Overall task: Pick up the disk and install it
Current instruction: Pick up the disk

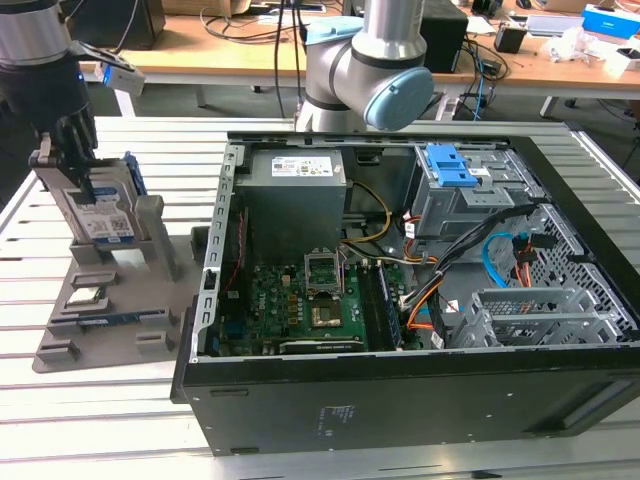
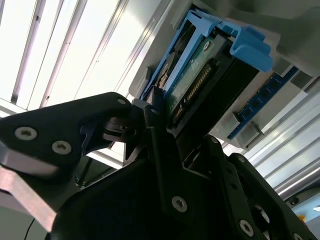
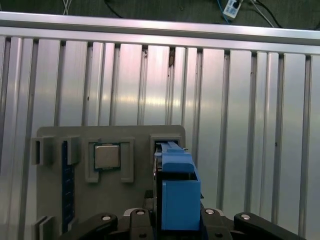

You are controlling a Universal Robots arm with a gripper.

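Observation:
The disk [image 1: 105, 215], a silver drive with a white-and-blue label in a blue carrier, stands upright in a slot of the grey holder [image 1: 110, 345] at the exterior view's left. My gripper [image 1: 72, 150] has come down over its top edge, and its black fingers [image 2: 152, 120] press against the two faces of the disk [image 2: 200, 75]. In the first wrist view the blue carrier of the disk [image 3: 177, 185] sits between the jaws of the gripper [image 3: 175, 222], still seated in the holder [image 3: 135, 132].
An open computer case [image 1: 400, 410] lies at the exterior view's right, with a grey drive cage [image 1: 445, 205] and blue latch [image 1: 450, 165] at its back. A silver processor chip [image 3: 107, 156] and a blue memory stick [image 3: 65, 170] rest on the holder. The arm's base [image 1: 370, 70] stands behind the case.

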